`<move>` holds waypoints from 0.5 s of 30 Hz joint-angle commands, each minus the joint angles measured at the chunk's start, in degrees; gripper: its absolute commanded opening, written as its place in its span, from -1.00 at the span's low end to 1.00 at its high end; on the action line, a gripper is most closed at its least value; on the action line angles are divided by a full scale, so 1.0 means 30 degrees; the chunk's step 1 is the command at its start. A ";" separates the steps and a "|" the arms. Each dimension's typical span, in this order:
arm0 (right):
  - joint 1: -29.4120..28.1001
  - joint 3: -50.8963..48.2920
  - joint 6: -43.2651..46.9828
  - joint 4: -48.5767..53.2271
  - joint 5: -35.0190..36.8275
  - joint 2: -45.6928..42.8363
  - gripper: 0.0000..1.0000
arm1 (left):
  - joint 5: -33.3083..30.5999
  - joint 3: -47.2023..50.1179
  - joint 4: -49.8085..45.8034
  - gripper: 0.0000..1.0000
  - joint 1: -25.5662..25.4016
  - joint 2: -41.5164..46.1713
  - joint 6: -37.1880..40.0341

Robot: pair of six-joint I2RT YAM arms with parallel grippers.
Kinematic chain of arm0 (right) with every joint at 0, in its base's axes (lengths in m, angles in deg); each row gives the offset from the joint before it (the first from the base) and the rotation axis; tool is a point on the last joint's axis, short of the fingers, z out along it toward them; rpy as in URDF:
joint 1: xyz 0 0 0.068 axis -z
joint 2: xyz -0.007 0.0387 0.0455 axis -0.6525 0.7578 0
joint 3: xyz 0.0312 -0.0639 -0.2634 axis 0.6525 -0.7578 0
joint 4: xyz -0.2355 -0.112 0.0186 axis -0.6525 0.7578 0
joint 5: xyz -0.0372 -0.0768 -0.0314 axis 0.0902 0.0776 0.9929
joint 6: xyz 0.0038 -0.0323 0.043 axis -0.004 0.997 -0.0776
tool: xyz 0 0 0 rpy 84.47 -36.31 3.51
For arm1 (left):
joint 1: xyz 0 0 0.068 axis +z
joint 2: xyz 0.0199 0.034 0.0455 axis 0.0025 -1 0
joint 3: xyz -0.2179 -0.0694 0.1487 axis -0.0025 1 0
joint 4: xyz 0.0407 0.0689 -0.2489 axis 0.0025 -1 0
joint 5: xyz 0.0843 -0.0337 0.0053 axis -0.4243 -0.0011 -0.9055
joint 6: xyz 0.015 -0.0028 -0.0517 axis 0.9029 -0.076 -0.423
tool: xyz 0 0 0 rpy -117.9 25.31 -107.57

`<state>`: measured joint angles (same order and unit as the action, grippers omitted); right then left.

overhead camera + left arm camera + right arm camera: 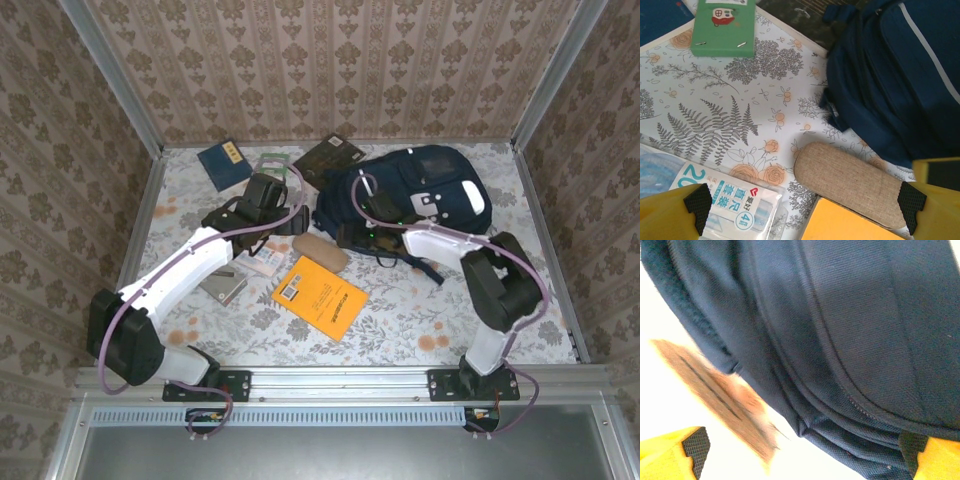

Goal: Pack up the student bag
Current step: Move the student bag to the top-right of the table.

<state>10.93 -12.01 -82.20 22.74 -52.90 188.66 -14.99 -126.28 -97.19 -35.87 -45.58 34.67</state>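
Packing seemingly barely begun: navy student bag (430,185) lying upper right on floral worktop (480,300). Left jaws released above beige glasses case (850,185); right jaws released, close to bag fabric. Next, probably: right jaws clasping the bag.

I see the student bag (440,172) lying flat on the table (450,322), at about one o'clock from the middle, close to the far right corner. It is a large navy-blue fabric backpack, front face up, with pale grey-white patches toward its three o'clock side. A dark strap trails off its near edge toward five o'clock. From my left wrist camera a thin pale stripe runs diagonally across the panel, and a folded tab of fabric sticks out at its lower edge. Up close on my right wrist camera, I make out woven navy cloth with stitched seams; I can't tell whether any zip is open.
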 commanded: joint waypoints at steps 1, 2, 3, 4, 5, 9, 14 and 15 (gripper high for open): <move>-0.0503 0.2113 -0.0116 -0.0061 -0.1277 0.1580 0.99 | -0.0833 -0.0222 -0.0534 1.00 -0.0456 0.0672 -0.0565; -0.0496 0.2654 0.0032 0.0248 -0.1220 0.1743 0.99 | -0.0835 -0.0235 -0.0522 1.00 -0.0581 0.0670 -0.0644; -0.0496 0.3064 0.0162 0.0569 -0.1189 0.1775 1.00 | -0.0837 -0.0236 -0.0493 1.00 -0.0681 0.0625 -0.0729; -0.0496 0.3279 0.0332 0.0842 -0.1117 0.1602 0.99 | -0.0857 -0.0260 -0.0470 1.00 -0.0781 0.0578 -0.0769; -0.0497 0.3323 0.0606 0.1033 -0.0958 0.1278 0.99 | -0.0909 -0.0302 -0.0392 1.00 -0.0913 0.0482 -0.0801; -0.0267 0.2447 0.1614 0.1808 0.0503 -0.1086 0.99 | -0.0686 -0.0630 0.0113 1.00 -0.1338 -0.0261 -0.1033; 0.0793 0.0282 0.2520 0.2711 0.1835 -0.4255 0.99 | -0.0547 -0.1766 0.0297 1.00 -0.2142 -0.1961 -0.1069; 0.1094 -0.0165 0.2611 0.2798 0.1953 -0.4827 0.99 | -0.0535 -0.1987 0.0320 1.00 -0.2301 -0.2264 -0.1138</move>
<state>12.20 -9.60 -77.06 27.70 -50.93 179.13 -16.39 -129.56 -96.76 -41.55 -50.09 32.64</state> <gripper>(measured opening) 0.996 0.999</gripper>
